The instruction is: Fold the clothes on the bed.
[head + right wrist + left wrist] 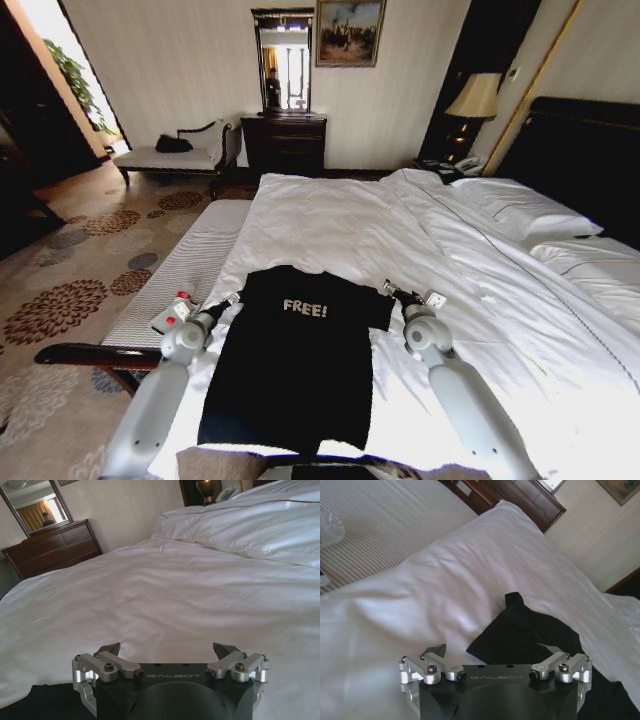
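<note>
Head high over bed [330, 215]; wrists low, close

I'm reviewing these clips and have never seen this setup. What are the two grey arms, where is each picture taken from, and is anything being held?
The machine is a wheeled robot with two arms. One picture comes from its head, looking down at the bed; the other two come from cameras on its wrists. A black T-shirt lies flat on the white duvet. The left gripper sits at the shirt's left sleeve and the right gripper at its right sleeve. In the wrist views the left gripper and right gripper both show spread fingers with nothing between them, so nothing is held.
</note>
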Controlling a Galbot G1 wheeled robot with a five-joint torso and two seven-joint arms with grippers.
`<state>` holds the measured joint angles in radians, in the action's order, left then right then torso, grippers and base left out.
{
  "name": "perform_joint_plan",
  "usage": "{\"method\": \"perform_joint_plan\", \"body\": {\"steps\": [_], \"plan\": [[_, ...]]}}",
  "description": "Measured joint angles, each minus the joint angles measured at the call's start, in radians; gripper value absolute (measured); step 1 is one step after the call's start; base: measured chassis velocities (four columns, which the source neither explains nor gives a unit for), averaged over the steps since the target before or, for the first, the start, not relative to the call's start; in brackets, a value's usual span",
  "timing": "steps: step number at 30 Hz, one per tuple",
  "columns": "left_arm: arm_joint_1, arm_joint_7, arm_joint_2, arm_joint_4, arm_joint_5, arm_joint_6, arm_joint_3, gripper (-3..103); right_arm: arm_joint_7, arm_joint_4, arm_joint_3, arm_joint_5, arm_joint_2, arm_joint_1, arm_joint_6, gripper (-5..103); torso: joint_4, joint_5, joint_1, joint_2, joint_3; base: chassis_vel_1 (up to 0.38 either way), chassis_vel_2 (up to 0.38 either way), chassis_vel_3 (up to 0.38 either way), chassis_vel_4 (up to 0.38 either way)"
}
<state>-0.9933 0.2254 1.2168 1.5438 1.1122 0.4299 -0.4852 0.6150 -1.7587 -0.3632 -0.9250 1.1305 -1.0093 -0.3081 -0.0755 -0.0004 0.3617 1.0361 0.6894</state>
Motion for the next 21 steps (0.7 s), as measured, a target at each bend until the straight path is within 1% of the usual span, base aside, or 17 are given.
{"method": "perform_joint_plan", "body": {"steps": [2, 3, 5, 8, 9, 10, 11, 14, 15, 16, 17, 20, 21], "plan": [[0.012, -0.012, 0.028, -0.03, -0.004, -0.033, 0.003, 100, -0.001, 0.01, 0.0, 0.003, 0.001, 0.001, 0.002, 100, -0.0002, -0.0001, 0.0, 0.0, 0.0, 0.0, 0.0, 0.0, 0.0], [0.018, -0.017, 0.036, -0.04, -0.004, -0.042, 0.006, 103, -0.002, 0.015, 0.0, 0.004, -0.001, 0.002, 0.004, 100, -0.0002, -0.0001, 0.0, 0.0, 0.0, 0.0, 0.0, 0.0, 0.0], [0.023, -0.022, 0.042, -0.049, -0.003, -0.048, 0.009, 103, -0.002, 0.02, -0.001, 0.006, -0.003, 0.002, 0.005, 100, -0.0002, 0.0001, 0.0, 0.0, 0.0, 0.0, 0.0, 0.0, 0.0], [0.037, -0.034, 0.058, -0.065, -0.005, -0.059, 0.017, 96, -0.002, 0.028, -0.004, 0.008, -0.007, 0.002, 0.007, 100, -0.0002, -0.0001, 0.0, 0.0, 0.0, 0.0, 0.0, 0.0, 0.0], [0.037, -0.034, 0.058, -0.065, -0.005, -0.059, 0.017, 96, -0.002, 0.028, -0.004, 0.008, -0.007, 0.002, 0.007, 100, -0.0002, -0.0001, 0.0, 0.0, 0.0, 0.0, 0.0, 0.0, 0.0], [0.041, -0.036, 0.061, -0.068, -0.006, -0.061, 0.019, 92, -0.002, 0.029, -0.004, 0.009, -0.006, 0.002, 0.008, 100, -0.0002, 0.0, 0.0, 0.0, 0.0, 0.0, 0.0, 0.0, 0.0], [0.045, -0.036, 0.062, -0.072, -0.007, -0.063, 0.02, 92, -0.002, 0.03, -0.004, 0.009, -0.005, 0.002, 0.008, 100, -0.0003, 0.0, 0.0, 0.0, 0.0, 0.0, 0.0, 0.0, 0.0], [0.049, -0.038, 0.062, -0.08, -0.01, -0.068, 0.021, 76, -0.002, 0.035, -0.004, 0.013, -0.001, 0.0, 0.009, 100, -0.0001, -0.0001, 0.0, 0.0, 0.0, 0.0, 0.0, 0.0, 0.0], [0.049, -0.038, 0.062, -0.08, -0.01, -0.068, 0.021, 76, -0.002, 0.035, -0.004, 0.013, -0.001, 0.0, 0.009, 100, -0.0001, -0.0001, 0.0, 0.0, 0.0, 0.0, 0.0, 0.0, 0.0], [0.049, -0.039, 0.061, -0.081, -0.01, -0.07, 0.021, 70, -0.002, 0.036, -0.003, 0.013, 0.0, 0.0, 0.009, 100, 0.0, -0.0001, 0.0, 0.0, 0.0, 0.0, 0.0, 0.0, 0.0], [0.049, -0.04, 0.059, -0.081, -0.011, -0.071, 0.02, 70, -0.002, 0.037, -0.002, 0.014, 0.001, 0.0, 0.009, 100, -0.0001, -0.0001, 0.0, 0.0, 0.0, 0.0, 0.0, 0.0, 0.0], [0.043, -0.053, 0.052, -0.081, -0.028, -0.081, 0.017, 54, -0.002, 0.039, 0.001, 0.017, 0.005, 0.0, 0.009, 100, 0.0, -0.0001, 0.0, 0.0, 0.0, 0.0, 0.0, 0.0, 0.0], [0.043, -0.053, 0.052, -0.081, -0.028, -0.081, 0.017, 54, -0.002, 0.039, 0.001, 0.017, 0.005, 0.0, 0.009, 100, 0.0, -0.0001, 0.0, 0.0, 0.0, 0.0, 0.0, 0.0, 0.0]]}}
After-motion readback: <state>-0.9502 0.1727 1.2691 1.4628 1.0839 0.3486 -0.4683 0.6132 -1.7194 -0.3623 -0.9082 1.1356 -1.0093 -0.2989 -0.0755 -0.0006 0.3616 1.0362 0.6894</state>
